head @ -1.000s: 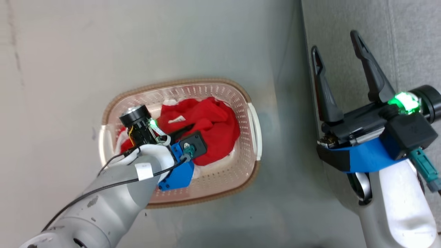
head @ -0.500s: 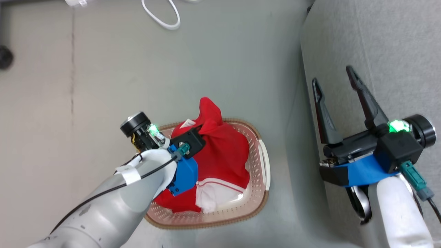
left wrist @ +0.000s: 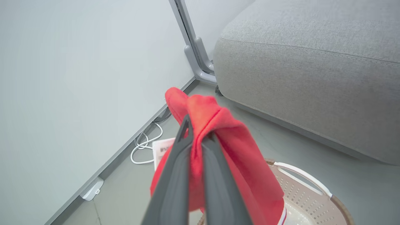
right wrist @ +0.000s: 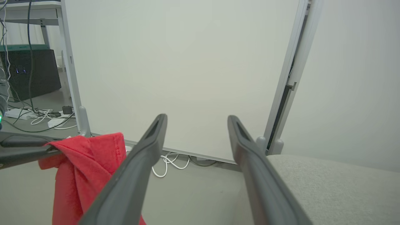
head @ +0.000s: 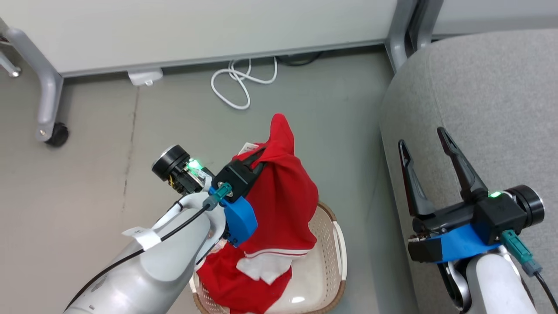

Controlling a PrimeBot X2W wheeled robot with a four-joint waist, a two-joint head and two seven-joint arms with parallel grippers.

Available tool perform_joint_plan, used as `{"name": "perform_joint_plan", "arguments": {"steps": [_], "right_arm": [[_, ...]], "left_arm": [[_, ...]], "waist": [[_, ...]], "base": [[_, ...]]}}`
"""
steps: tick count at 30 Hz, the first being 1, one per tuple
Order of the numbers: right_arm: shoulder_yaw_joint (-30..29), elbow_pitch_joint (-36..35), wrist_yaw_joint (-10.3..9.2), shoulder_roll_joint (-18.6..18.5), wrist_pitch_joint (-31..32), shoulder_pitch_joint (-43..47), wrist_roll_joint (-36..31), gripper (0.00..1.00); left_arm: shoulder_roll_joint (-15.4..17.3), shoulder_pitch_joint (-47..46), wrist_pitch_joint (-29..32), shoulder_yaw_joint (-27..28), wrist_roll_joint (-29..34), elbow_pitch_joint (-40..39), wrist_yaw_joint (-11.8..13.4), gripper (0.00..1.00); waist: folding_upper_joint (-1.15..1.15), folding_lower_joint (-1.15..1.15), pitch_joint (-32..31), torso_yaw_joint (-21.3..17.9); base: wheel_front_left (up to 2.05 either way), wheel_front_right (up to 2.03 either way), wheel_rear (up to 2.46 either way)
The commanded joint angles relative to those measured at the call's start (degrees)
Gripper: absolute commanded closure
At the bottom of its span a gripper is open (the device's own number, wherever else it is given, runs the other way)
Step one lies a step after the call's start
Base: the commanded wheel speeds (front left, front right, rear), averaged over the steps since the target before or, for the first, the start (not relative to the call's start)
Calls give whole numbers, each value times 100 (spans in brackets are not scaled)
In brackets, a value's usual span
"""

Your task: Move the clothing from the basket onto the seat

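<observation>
My left gripper (head: 261,153) is shut on a fold of the red clothing (head: 283,205) and holds it up above the cream basket (head: 332,257). The garment hangs in a long drape, and its lower red and white folds (head: 257,270) reach down into the basket. In the left wrist view the dark fingers (left wrist: 175,175) pinch the red fabric (left wrist: 240,150), with the basket rim (left wrist: 307,179) below. The grey seat (head: 492,104) lies to the right. My right gripper (head: 420,136) hovers over the seat's edge, open and empty.
A white cable (head: 237,83) coils on the grey floor by the partition wall. A grey partition leg with a black caster (head: 53,133) stands at the far left, and a grey post (head: 399,35) rises beside the seat. Bare floor separates the basket from the seat (left wrist: 312,62).
The left gripper has risen out of the basket, lifting the red clothing with it. The head camera has tilted up, bringing the wall and cable into view. The right gripper stays open.
</observation>
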Motion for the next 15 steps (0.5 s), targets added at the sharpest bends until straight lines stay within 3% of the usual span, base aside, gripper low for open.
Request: {"name": "perform_joint_plan", "arguments": {"steps": [1,15], "right_arm": [[-16,17,1,2,-18,127,36,0],[-45,33,1,37,-17,558,152,0]], "left_arm": [[74,99,-29,168,33,-185,71,100],[388,489,-29,1397,349,-1768,354,100]], "waist": [[-1,1,-158,-32],[-1,1,-757,-23]], "base": [[0,0,0],[0,0,0]]}}
